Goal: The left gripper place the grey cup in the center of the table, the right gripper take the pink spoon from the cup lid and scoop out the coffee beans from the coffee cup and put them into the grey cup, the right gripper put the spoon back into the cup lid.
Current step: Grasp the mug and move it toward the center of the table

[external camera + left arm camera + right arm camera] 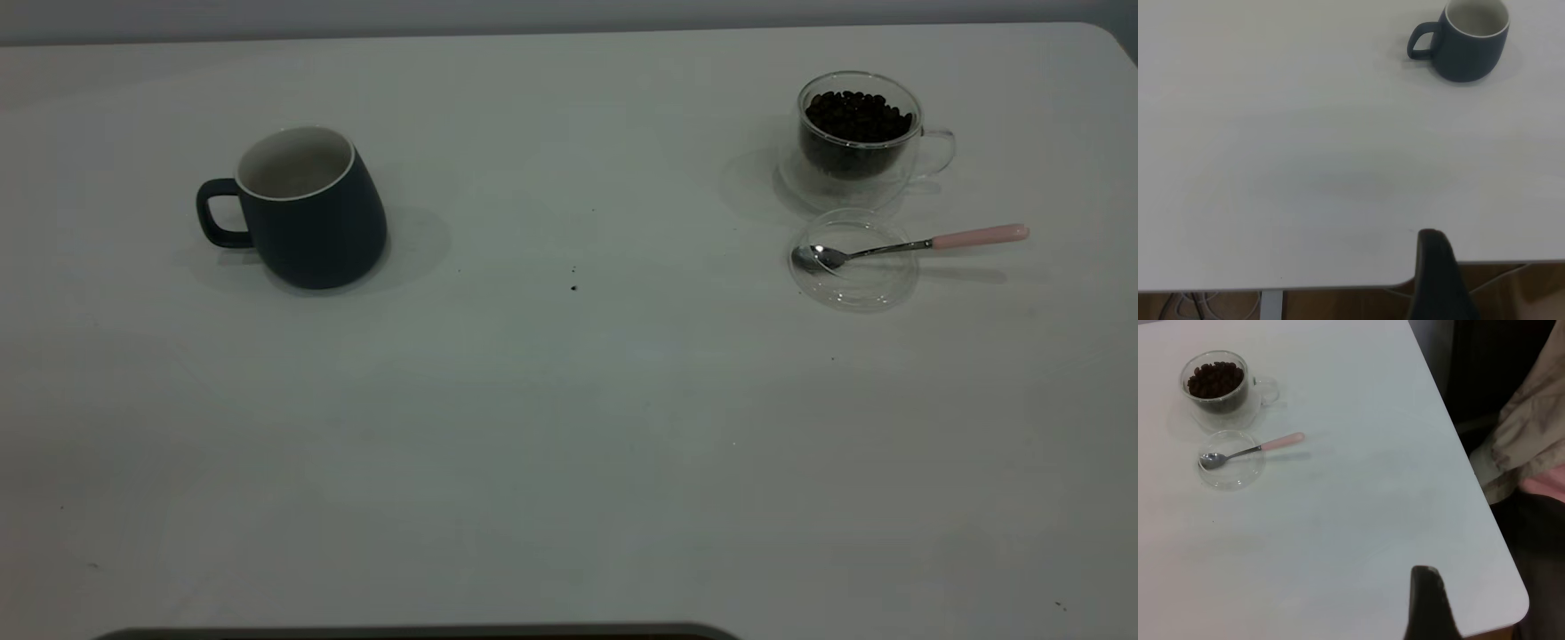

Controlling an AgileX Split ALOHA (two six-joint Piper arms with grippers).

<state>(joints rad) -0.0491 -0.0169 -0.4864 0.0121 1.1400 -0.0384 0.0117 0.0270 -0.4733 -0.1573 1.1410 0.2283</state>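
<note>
White table (569, 427): grey cup (1471, 40) well apart from left tool (1441, 280).

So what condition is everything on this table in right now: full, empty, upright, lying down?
Grey cup: upright, looks empty, handle toward the left edge.
Coffee cup: upright, uncovered.
Coffee beans: heaped in the coffee cup, almost to the rim.
Lid: flat on the table, in front of the coffee cup.
Spoon: bowl in the lid, pink handle jutting past its rim.
</note>
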